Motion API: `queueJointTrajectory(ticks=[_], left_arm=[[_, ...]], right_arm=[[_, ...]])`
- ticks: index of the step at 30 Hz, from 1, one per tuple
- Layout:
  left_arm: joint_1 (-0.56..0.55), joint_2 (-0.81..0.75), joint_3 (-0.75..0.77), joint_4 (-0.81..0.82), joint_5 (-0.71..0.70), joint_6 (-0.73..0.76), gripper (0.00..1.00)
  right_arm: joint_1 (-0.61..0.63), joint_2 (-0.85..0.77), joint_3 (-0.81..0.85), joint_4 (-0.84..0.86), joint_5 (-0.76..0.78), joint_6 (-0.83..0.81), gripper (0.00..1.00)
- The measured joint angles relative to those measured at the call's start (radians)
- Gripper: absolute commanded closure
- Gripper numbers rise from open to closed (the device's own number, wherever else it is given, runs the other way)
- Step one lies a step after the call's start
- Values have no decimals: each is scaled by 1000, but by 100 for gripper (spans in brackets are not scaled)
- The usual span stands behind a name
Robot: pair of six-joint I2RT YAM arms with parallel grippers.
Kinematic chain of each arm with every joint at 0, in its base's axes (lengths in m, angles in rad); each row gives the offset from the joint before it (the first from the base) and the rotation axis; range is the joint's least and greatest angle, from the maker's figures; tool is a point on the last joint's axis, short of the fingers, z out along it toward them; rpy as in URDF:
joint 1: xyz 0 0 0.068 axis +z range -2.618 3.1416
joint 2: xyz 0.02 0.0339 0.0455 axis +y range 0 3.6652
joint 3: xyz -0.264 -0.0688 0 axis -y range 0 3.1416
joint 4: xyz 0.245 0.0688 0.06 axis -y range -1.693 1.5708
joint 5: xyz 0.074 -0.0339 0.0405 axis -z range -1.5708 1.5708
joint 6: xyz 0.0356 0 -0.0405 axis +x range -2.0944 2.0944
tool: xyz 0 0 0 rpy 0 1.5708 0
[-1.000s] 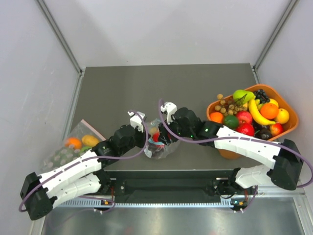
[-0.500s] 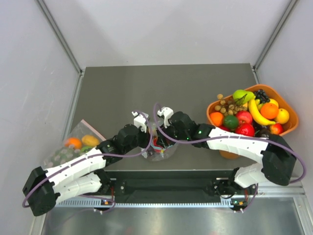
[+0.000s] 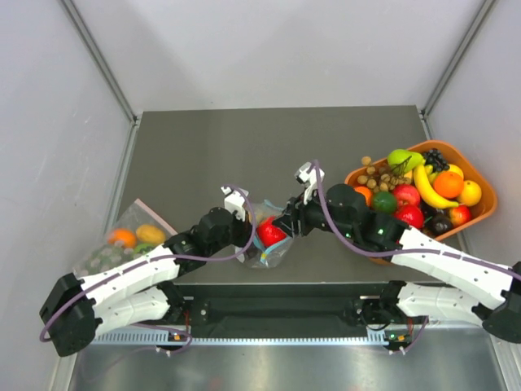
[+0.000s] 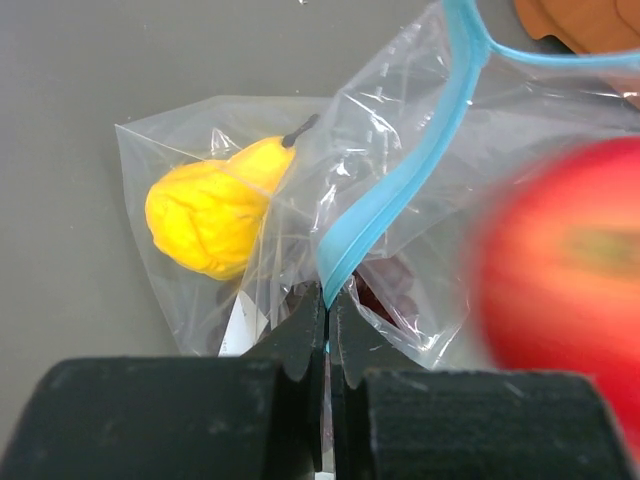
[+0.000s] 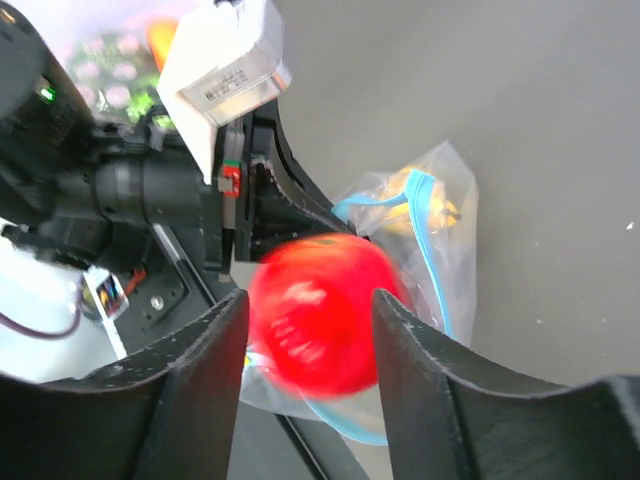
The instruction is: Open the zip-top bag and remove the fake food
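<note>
We extend the left gripper [image 4: 326, 300] to the left side of the zip-top bag [image 4: 395, 140], jaws pinched flat on its teal strip. The right gripper [image 5: 312, 335] clamps the red apple [image 5: 318, 310] at the bag's open mouth. A yellow fruit [image 4: 205, 215] lies inside. The bag rests on the grey table [image 3: 244, 147], with an orange basket [image 3: 488, 208] to the bag's right.

You won't find anything legible. A white sticker [image 5: 222, 88] on the camera housing [image 5: 250, 30], up and left of the right gripper [image 5: 310, 318] and its red apple [image 5: 325, 285], carries print too small to read. The white tag [image 4: 243, 325] inside the zip-top bag [image 4: 400, 150], just left of the left gripper [image 4: 326, 300], is unreadable too.
</note>
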Motion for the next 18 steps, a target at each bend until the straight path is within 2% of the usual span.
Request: queueJointTrajectory(ticks=[6,11,14,18], left_arm=[[0,0,0,0,0,-5,100],[0,11,0,9,1,-5,100],[0,26,0,22,7,-5,100],[0,39,0,42,27,-5,100]], right_arm=[[-14,-78,-24,-12,64,10,60],[-108,-140,-24,-40,72,0,60],[-137,-134,-23,-40,48,-6,59],[-108,-82,-23,-31,-5,-20,59]])
